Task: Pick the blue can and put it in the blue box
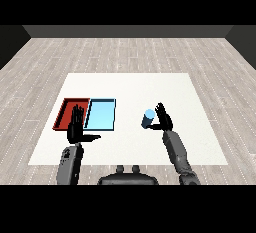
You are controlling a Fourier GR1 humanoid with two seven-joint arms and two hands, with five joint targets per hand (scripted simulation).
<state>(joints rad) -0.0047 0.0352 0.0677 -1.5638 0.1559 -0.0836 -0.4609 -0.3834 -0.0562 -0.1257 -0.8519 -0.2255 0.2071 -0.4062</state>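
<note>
**Blue can stands at the right hand's fingertips, not yet gripped**

The blue can stands upright on the white surface, its long axis vertical and its pale top facing up. It sits just to the inner side of the right hand, right beside the thumb and fingers and possibly touching them; contact cannot be confirmed from this view. That hand is open, fingers spread and fairly straight, palm turned toward the can, with nothing held.

The right hand is plainly the nearer one. The left hand lies well away from the can, over the near part of the red tray, with its fingers straight and raised and its thumb stuck out sideways; it holds nothing either.

The light blue tray, the can's destination, lies between the two hands: further inward from the right hand than the can is, and just beside the left hand's fingers. The red tray adjoins it on the outer side, partly behind the left hand.

Judging from this, the coming move is a short closing of the right hand round the can's upright side, then a carry inward across the surface to the light blue tray.
</note>
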